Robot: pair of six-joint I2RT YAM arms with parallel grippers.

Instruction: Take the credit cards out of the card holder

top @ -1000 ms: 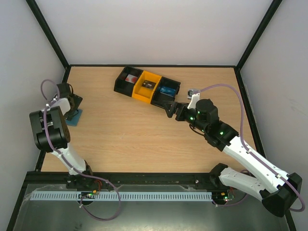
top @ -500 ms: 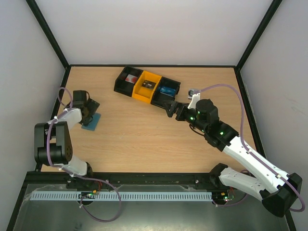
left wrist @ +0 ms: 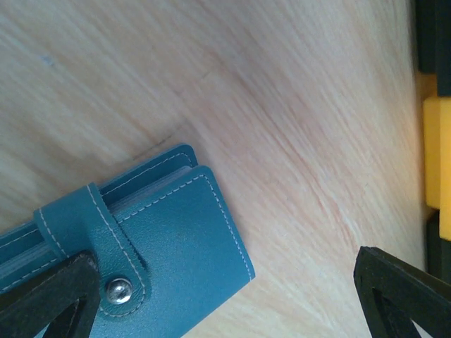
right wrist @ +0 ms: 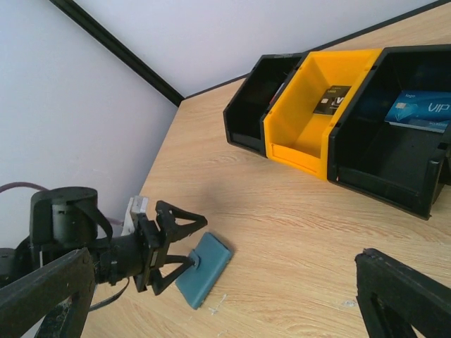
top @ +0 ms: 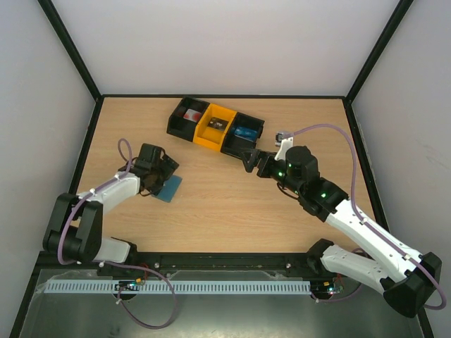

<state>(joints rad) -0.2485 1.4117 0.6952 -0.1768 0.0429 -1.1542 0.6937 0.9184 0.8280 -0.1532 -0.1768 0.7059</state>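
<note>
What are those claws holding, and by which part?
Nothing: left gripper open over the card holder, one finger by its snap tab; right gripper open, empty.

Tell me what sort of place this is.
Probably a robot lab test cell: a wooden table boxed in by plain white walls, a left arm and right arm bolted at its near edge, and small plastic bins.

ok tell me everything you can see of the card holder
The card holder is a small slate-blue wallet, leather-like, with pale stitching along its edges. It is folded shut, with a strap tab wrapped over the edge and fastened by a metal snap; thin layers show between the covers. It lies flat on the wooden table, left of centre. The open left gripper stands at its snap end, one finger seemingly touching it.
</note>
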